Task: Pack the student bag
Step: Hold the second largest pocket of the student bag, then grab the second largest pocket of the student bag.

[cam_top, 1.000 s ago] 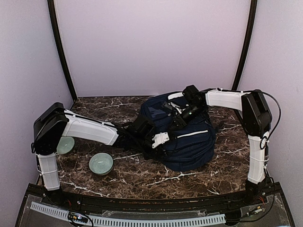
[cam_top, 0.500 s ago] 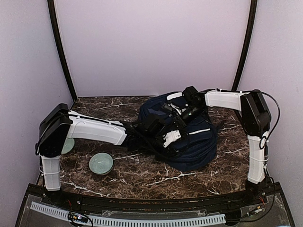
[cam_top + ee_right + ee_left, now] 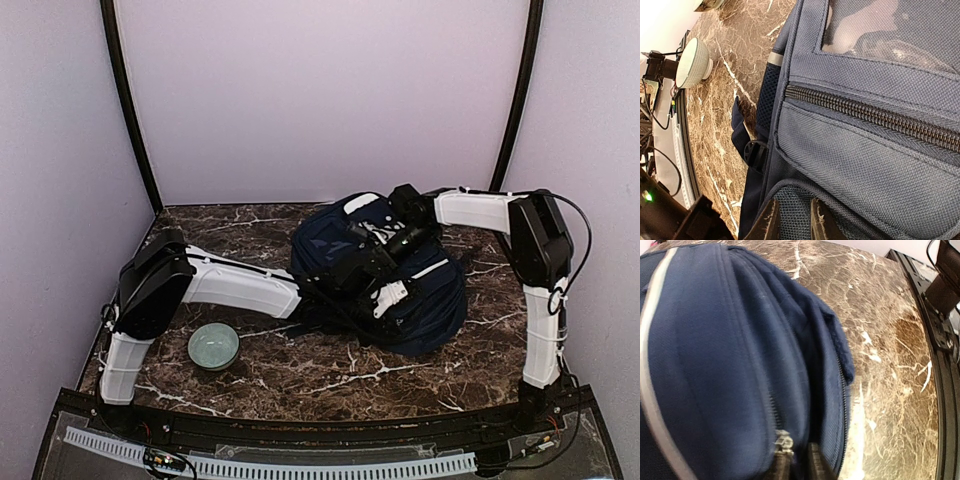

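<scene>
Sitting near the front left of the dark marble surface [image 3: 300, 375], a pale green bowl [image 3: 213, 346] stands apart from everything else. The left arm reaches rightward past it to the student bag [image 3: 425, 315], which lies slumped right of centre, toward the back. Its long axis runs diagonally: the end with a pale patch points at the back wall, and the rounded end points toward the near right. A white stripe [image 3: 432, 268] slants across its upper face. The left gripper [image 3: 796, 467] rests on the bag's near side, its fingers [image 3: 817, 467] almost together on a ridge of navy fabric just below a zipper pull [image 3: 784, 442]. Farther back, the right gripper [image 3: 792, 222] comes down onto the bag's far side. Its fingers [image 3: 771, 220] stand a narrow gap apart with mesh fabric between them, below a long zipper [image 3: 870, 117] and beside a black buckle [image 3: 756, 152]. I cannot tell whether they actually pinch the mesh.
</scene>
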`<state>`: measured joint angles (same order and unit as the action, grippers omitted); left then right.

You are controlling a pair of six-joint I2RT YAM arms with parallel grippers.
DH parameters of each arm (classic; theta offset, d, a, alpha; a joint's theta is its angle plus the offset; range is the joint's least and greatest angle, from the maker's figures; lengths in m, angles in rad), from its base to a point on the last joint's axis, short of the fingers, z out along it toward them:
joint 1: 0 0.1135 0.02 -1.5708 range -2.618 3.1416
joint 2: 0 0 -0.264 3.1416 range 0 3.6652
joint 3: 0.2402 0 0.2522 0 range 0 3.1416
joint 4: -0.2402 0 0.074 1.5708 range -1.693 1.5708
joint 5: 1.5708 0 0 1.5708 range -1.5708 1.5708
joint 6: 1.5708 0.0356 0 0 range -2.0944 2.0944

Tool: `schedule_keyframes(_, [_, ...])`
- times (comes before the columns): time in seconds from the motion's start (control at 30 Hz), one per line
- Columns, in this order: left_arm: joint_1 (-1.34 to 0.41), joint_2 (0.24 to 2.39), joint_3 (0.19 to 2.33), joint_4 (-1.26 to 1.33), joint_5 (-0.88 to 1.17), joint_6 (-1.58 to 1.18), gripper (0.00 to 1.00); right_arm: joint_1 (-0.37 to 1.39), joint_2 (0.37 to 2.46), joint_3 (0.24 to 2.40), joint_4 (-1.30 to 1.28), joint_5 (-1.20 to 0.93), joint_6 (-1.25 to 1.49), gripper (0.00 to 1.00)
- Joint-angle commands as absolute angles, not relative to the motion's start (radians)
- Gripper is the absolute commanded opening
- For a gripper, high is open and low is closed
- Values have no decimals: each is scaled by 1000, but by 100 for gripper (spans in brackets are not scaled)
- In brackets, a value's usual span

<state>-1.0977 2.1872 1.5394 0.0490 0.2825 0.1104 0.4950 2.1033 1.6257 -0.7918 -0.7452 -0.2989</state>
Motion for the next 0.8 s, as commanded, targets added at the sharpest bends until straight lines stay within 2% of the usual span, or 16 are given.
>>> schedule_keyframes(0.0, [-1172,2174,1602,91,326,136,27,475,2056,1637,-771,-682,-315,23])
schedule_keyframes(0.07, [-1175,2133,1582,33,299,173,36,458,1984,1623,-781,-679,-323,24])
schedule_keyframes(0.23, [-1176,1949,1442,-71,252,266,48,417,1782,1514,-788,-636,-366,31])
schedule_keyframes(0.4, [-1177,1861,1377,-174,87,375,48,359,1655,1380,-776,-544,-381,34])
schedule_keyframes(0.57, [-1171,1883,1382,-173,-117,482,48,275,1623,1284,-758,-430,-357,37])
schedule_keyframes(0.77, [-1158,1957,1428,-112,-163,607,47,207,1616,1208,-688,-323,-313,43])
